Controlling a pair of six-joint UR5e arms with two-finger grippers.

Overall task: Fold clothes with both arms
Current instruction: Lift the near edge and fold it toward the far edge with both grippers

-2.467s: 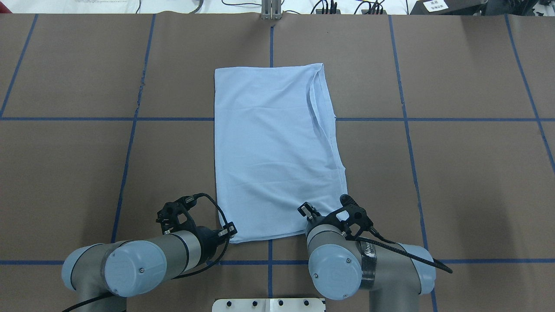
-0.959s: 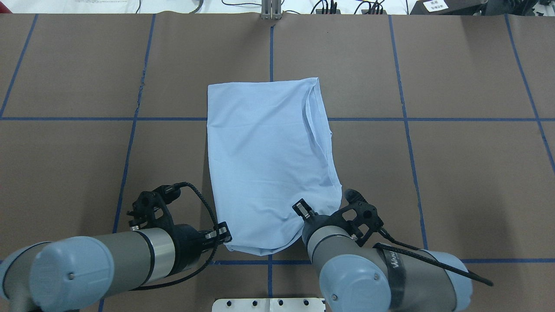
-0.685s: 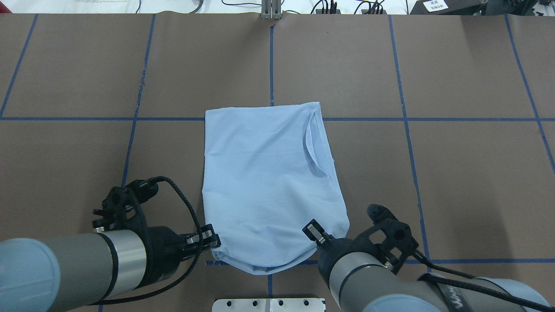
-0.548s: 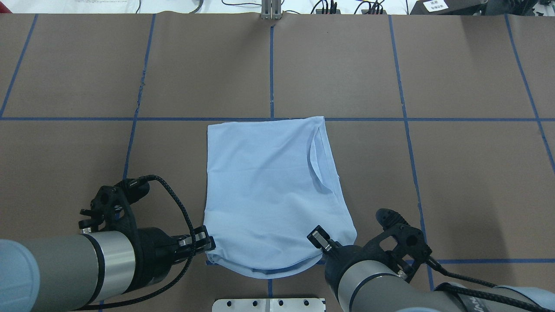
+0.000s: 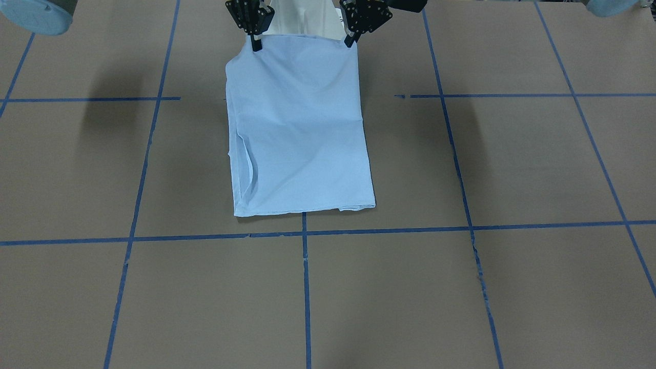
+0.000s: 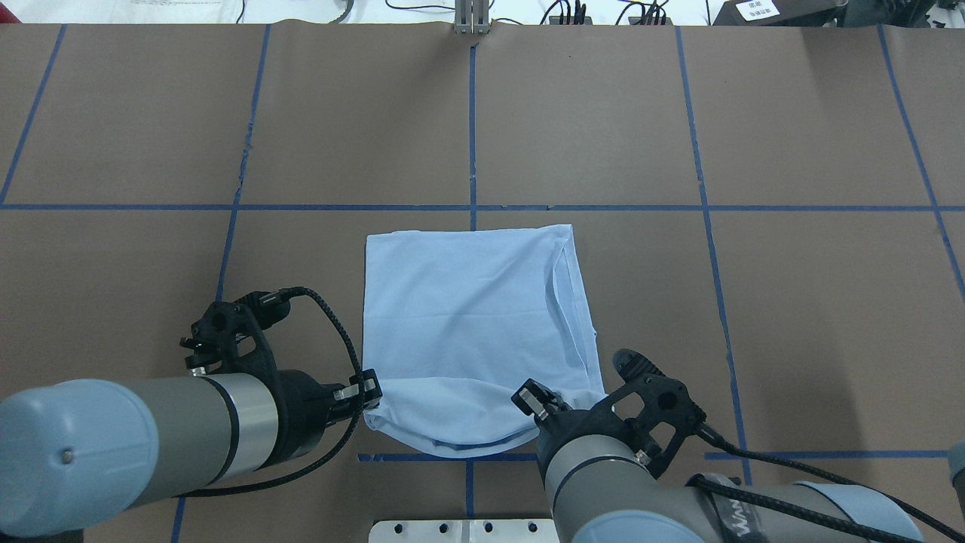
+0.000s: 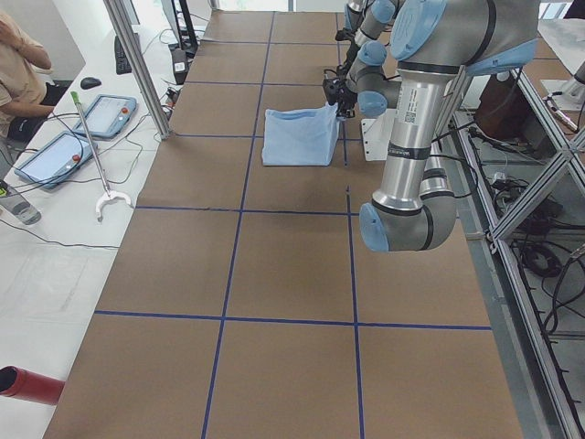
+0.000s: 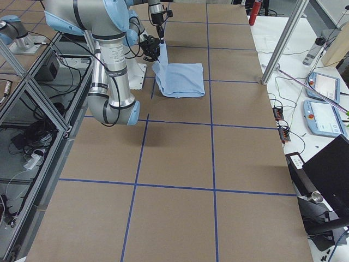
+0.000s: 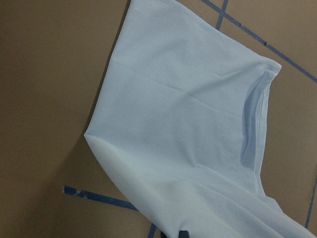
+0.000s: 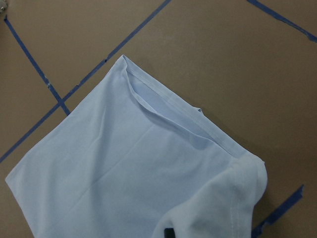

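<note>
The left gripper (image 6: 369,390) and right gripper (image 6: 532,400) each pinch a near corner of the T-shirt (image 6: 467,317), which stretches straight away over the counter (image 6: 678,136).

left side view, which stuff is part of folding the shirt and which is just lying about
Job: shirt, left tool, right tool, both shut on its corners.
Lying about: tablet, second tablet, mouse, hooked stick, red tube.
</note>
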